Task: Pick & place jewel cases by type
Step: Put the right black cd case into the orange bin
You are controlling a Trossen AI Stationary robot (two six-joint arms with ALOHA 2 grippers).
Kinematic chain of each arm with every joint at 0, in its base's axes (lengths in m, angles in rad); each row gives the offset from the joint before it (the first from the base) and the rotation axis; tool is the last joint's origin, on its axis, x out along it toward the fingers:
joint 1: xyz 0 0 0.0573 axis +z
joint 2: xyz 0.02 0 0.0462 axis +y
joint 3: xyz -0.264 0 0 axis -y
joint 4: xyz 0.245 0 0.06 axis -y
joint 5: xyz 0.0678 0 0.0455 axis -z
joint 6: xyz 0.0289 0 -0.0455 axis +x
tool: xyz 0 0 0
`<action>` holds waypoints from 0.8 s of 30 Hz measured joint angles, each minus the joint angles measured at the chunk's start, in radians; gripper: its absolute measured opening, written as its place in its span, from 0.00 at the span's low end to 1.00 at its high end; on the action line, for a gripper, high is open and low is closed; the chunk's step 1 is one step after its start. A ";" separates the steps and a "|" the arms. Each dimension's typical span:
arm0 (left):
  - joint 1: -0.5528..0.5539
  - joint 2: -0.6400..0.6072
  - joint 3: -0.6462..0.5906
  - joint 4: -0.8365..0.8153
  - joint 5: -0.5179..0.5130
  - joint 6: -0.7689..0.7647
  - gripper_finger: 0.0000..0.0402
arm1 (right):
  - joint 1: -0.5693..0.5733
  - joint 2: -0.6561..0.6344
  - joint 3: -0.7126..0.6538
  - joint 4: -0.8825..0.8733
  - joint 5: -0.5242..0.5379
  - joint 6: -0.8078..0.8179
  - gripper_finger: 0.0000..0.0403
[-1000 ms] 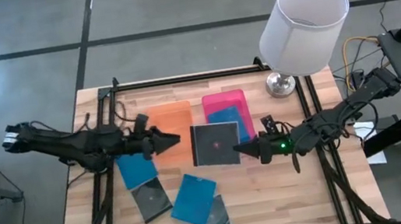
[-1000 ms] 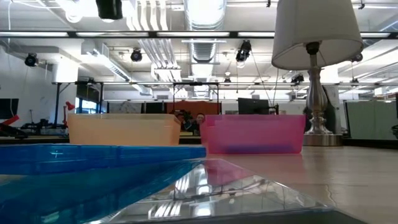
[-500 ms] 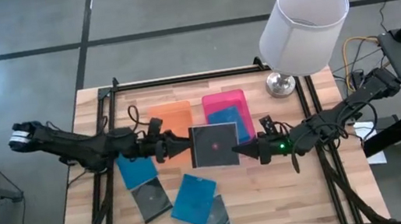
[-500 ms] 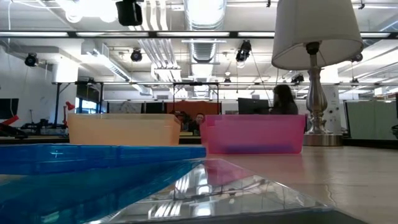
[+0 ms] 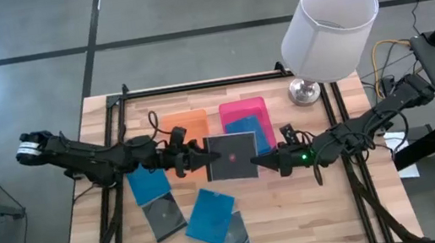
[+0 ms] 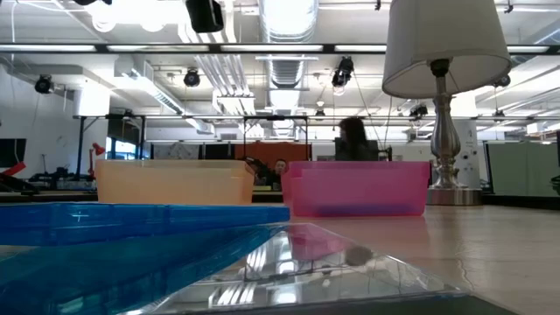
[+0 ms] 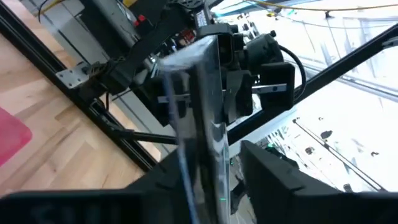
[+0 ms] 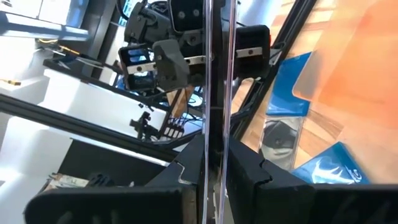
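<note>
Holding one dark jewel case (image 5: pixel 233 155) above the middle of the tabletop (image 5: pixel 298 212), between the two arms. Right gripper (image 5: pixel 261 163) clamping its right edge; right wrist view showing the jaws closed narrowly on the edge-on case (image 8: pixel 217 74). Left gripper (image 5: pixel 200 155) meeting the case's left edge; left wrist view showing the case (image 7: pixel 199 106) edge-on between the jaws, which are standing wider than the case, contact not discernible.

Lying in the pink tray (image 5: pixel 243 108) near the far edge: one blue jewel case (image 5: pixel 251 128), partly covered by the held case. Orange tray (image 5: pixel 187 126) sitting just beside the pink one, its near part hidden behind the left arm.

Resting toward the near-left part of the tabletop: a blue case (image 5: pixel 147 183), a dark case (image 5: pixel 165 216) touching it, another blue case (image 5: pixel 209 216), and a dark case (image 5: pixel 234 238) partly buried under that one.

Standing at the far-right corner: a lamp (image 5: pixel 328 25), its base showing below the shade.

Low view filling with a blue case (image 6: pixel 131 219) and a clear case (image 6: pixel 332 280), both cut off at the frame. Showing blurred beyond the trays: a person (image 6: pixel 352 140).
</note>
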 joint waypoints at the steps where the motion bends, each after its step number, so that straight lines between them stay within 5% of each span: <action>1: 0.000 -0.002 -0.003 0.000 0.000 0.007 0.21 | 0.000 0.003 0.000 0.001 0.003 0.008 0.09; 5: 0.005 -0.026 -0.007 -0.024 -0.021 0.034 0.04 | 0.001 0.004 0.000 -0.040 0.023 0.066 0.14; 11: 0.011 -0.119 -0.007 -0.186 -0.233 0.059 0.01 | 0.012 -0.022 0.001 -0.193 0.160 0.261 0.30; 16: -0.106 -0.193 -0.053 -0.256 -0.788 -0.136 0.01 | 0.044 -0.039 0.001 -0.391 0.396 0.504 0.38; 20: -0.316 -0.181 -0.126 -0.256 -1.288 -0.481 0.01 | 0.050 -0.039 0.001 -0.486 0.420 0.634 0.39; 22: -0.392 -0.148 -0.157 -0.256 -1.463 -0.627 0.01 | 0.046 -0.037 0.001 -0.507 0.422 0.660 0.39; 24: -0.416 -0.123 -0.181 -0.254 -1.501 -0.744 0.01 | 0.036 -0.037 0.001 -0.516 0.431 0.679 0.38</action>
